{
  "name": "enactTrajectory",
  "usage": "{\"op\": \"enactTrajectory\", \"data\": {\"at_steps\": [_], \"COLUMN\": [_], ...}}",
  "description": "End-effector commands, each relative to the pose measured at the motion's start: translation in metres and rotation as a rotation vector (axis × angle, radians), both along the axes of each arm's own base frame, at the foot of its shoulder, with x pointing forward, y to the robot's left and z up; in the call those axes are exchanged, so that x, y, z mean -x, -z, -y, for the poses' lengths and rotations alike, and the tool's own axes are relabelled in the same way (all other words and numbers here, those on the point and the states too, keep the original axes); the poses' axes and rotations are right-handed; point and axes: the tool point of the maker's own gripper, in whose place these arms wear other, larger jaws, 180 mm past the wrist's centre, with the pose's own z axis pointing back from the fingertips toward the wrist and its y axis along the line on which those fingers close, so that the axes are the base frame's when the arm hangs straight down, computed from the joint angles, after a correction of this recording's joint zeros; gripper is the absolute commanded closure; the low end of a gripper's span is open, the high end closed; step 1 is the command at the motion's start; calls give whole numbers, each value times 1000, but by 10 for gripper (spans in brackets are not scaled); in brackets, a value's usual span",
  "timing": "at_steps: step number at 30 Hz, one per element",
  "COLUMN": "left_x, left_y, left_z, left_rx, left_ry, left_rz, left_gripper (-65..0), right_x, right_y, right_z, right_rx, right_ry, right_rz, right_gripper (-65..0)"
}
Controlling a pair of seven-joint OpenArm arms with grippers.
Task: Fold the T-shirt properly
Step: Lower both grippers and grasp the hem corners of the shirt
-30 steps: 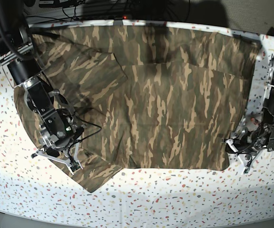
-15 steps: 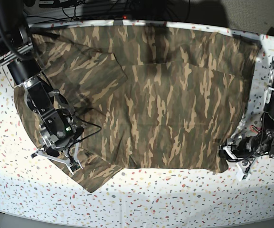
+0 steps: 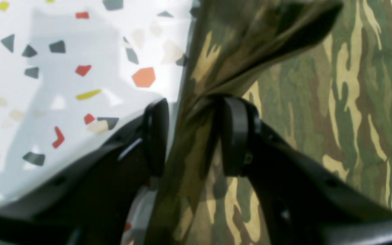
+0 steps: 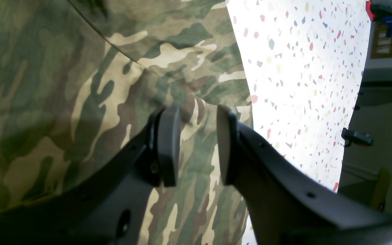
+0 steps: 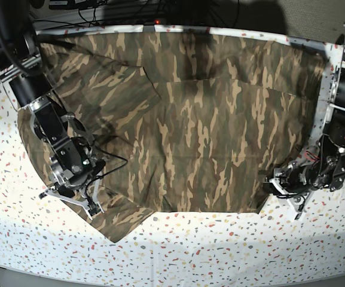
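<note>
The camouflage T-shirt (image 5: 208, 119) lies spread over most of the table, with a sleeve folded inward at the upper left. My left gripper (image 5: 283, 192) is at the shirt's lower right corner. In the left wrist view it (image 3: 194, 136) is shut on a bunched fold of the T-shirt (image 3: 335, 119), close to the table. My right gripper (image 5: 70, 202) sits over the lower left part of the shirt. In the right wrist view it (image 4: 196, 143) is open, with flat T-shirt cloth (image 4: 63, 85) showing in the gap between its fingers (image 4: 167, 146).
The white speckled table (image 5: 220, 251) shows bare along the front and both sides. Dark cables and equipment run along the back edge (image 5: 130, 12). Beyond the table edge in the right wrist view hangs a black clamp (image 4: 356, 137).
My left gripper has pulled the shirt's lower right corner leftward across the table. The right arm has not moved.
</note>
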Motion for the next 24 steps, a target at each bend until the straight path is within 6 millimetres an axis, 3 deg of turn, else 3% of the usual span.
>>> {"op": "enactTrajectory", "data": {"at_steps": [1,15,19,24], "left_x": [-16,-30,-28,-11], "left_y": [-20,-51,-46,-21], "left_z": [2,32,32,27], "left_rx": [12,19,28,-30], "left_ry": [4,95,85,111], "left_rz": [49,124,154,131], "left_gripper": [-247,-247,-247,-247], "right_x": [-14,-13,-13,-13], "right_y": [-23,-23,-23,-23], "right_z": [5,5,6,6], "right_rx": [14,17,18,19], "right_ry": [2,4,5,7], "right_rz": [65,64,63,60], "right_gripper": [-191,-191,-191,-191]}}
